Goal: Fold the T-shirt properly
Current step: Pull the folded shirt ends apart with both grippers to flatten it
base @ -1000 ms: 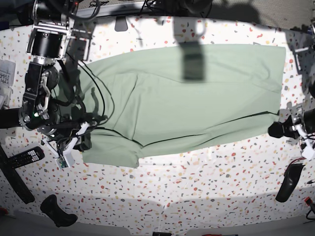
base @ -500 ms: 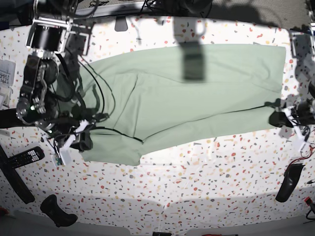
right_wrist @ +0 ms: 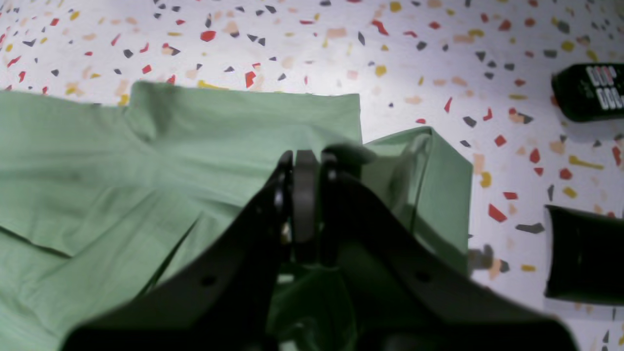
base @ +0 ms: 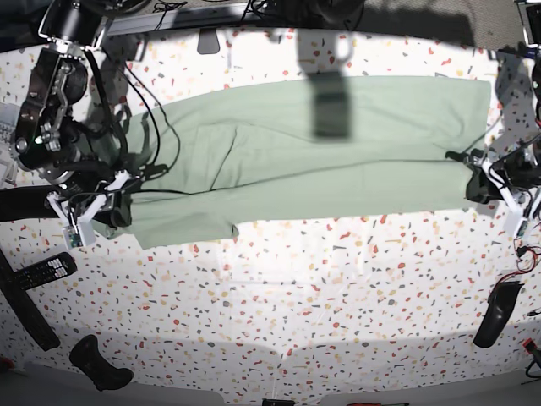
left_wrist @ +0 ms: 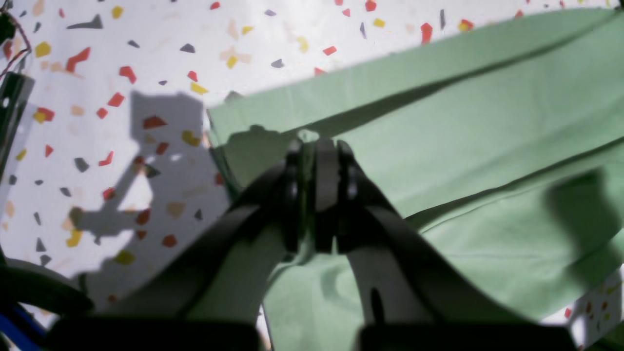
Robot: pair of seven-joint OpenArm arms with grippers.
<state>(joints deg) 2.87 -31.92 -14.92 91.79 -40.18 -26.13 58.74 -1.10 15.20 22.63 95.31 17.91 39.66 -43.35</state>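
Item: T-shirt (base: 313, 152), pale sage green, spread lengthwise across the far half of the speckled terrazzo desk (base: 279, 296), its long edges running side to side in the base view. The near long edge is lifted and doubled back over the body, so a fold line shows along the near side; one short sleeve juts out near the right arm.

Tools:
- Left gripper (left_wrist: 317, 151): jaws pressed together on a pinch of the shirt's near edge at its end by the desk's side edge; cloth bunches between the pads, with a folded-under hem beyond.
- Right gripper (right_wrist: 302, 161): jaws likewise clamped on cloth at the opposite end, beside the sleeve; green fabric drapes under the fingers.

Position of thing to tools: the shirt hangs between the two grips, each holding one end of the same long edge, with the span taut and nearly straight.

Step in hand, as judged: carrying the near edge over toward the far edge for a lengthwise fold. To do it well, both ends should travel level and together, tension kept even so the span does not sag, and the edge laid parallel to the far hem before release.

Also present: black remote control (right_wrist: 590, 90) on the bare desk, apart from the shirt.
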